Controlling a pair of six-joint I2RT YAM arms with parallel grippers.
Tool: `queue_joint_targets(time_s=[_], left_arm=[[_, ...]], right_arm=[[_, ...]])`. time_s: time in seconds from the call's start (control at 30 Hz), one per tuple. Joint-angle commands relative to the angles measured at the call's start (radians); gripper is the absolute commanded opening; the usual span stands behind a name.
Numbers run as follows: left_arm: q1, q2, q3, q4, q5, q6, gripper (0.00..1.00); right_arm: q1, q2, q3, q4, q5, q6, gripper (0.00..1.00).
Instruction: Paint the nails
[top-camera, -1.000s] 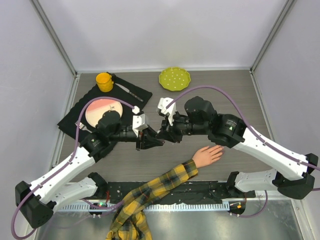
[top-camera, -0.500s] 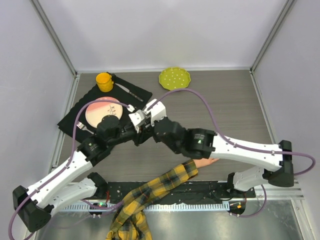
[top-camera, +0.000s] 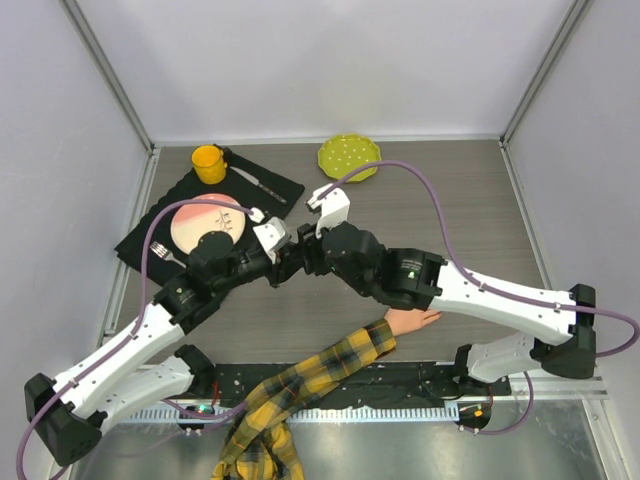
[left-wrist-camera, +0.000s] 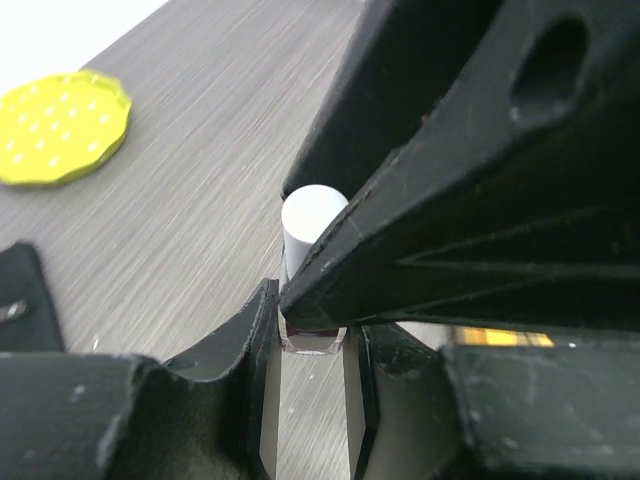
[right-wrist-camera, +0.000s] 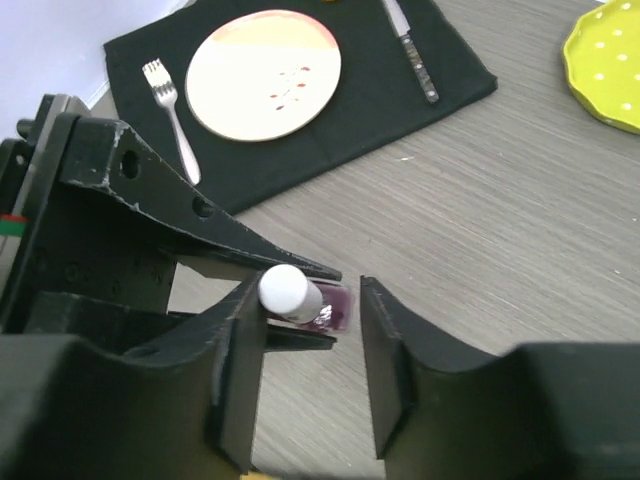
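Centrally over the pale-walled grey wood-grain bench (top-camera: 480, 200), the left gripper (left-wrist-camera: 312, 345) clamps a white-capped purple bottle (right-wrist-camera: 285, 290), the right gripper (right-wrist-camera: 312, 297) parted around it. Lower centre, nails of the pink-beige mannequin hand (top-camera: 408, 322) hide under the right arm.

The mannequin hand (top-camera: 408, 323) lies low in the top view, just right of centre, pale pink-beige and flat on the grey wood-grain tabletop (top-camera: 450, 200). Its wrist enters a yellow-and-black plaid sleeve (top-camera: 310, 380) that runs down-left toward the bottom edge. The fingers point right and slightly up, and part of their length is hidden under the right arm (top-camera: 480, 292) crossing above them. The nails are too small and too covered to make out, so their colour cannot be told. Neither wrist view shows the hand.
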Motion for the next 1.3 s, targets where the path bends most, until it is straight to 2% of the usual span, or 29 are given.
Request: queue_joint_targets(time_s=[0.0,0.17,0.2,0.33,0.43,0.6,0.83,1.03,1.13,1.2,1.23,1.27], left_arm=[[0.006,0.014,0.063,0.087,0.107,0.02,0.0],[0.006,0.048,0.098,0.033,0.242,0.031,0.0],[0.006,0.049,0.101,0.024,0.285,0.032,0.0],[0.006,0.056,0.104,0.018,0.359,0.023,0.0],[0.006,0.066,0.111,0.014,0.431,0.02,0.0],[0.006,0.079,0.117,0.016,0.464,0.008,0.0],[0.006,0.082,0.118,0.019,0.487,-0.001,0.0],[0.006,0.076,0.118,0.018,0.488,0.0,0.0],[0.006,0.072,0.118,0.013,0.478,0.005,0.0],[0.006,0.068,0.118,0.013,0.465,0.008,0.0],[0.006,0.065,0.117,0.013,0.435,0.008,0.0],[0.006,0.06,0.115,0.016,0.413,0.011,0.0]], right_arm=[[-0.029,-0.085,0.013,-0.086,-0.179,-0.077,0.51],[-0.075,-0.17,0.031,-0.172,-0.314,-0.174,0.62],[-0.089,-0.184,0.028,-0.178,-0.414,-0.191,0.63],[-0.143,-0.23,0.027,-0.198,-0.646,-0.274,0.65],[-0.167,-0.242,0.031,-0.204,-0.674,-0.297,0.67],[-0.187,-0.222,0.073,-0.22,-0.731,-0.331,0.52],[-0.19,-0.164,0.111,-0.237,-0.782,-0.372,0.47],[-0.19,-0.138,0.123,-0.246,-0.799,-0.394,0.37],[-0.192,-0.135,0.125,-0.255,-0.802,-0.401,0.28],[-0.192,-0.128,0.125,-0.26,-0.8,-0.403,0.08],[-0.192,-0.131,0.125,-0.261,-0.796,-0.4,0.01],[-0.192,-0.127,0.125,-0.261,-0.791,-0.395,0.01]])
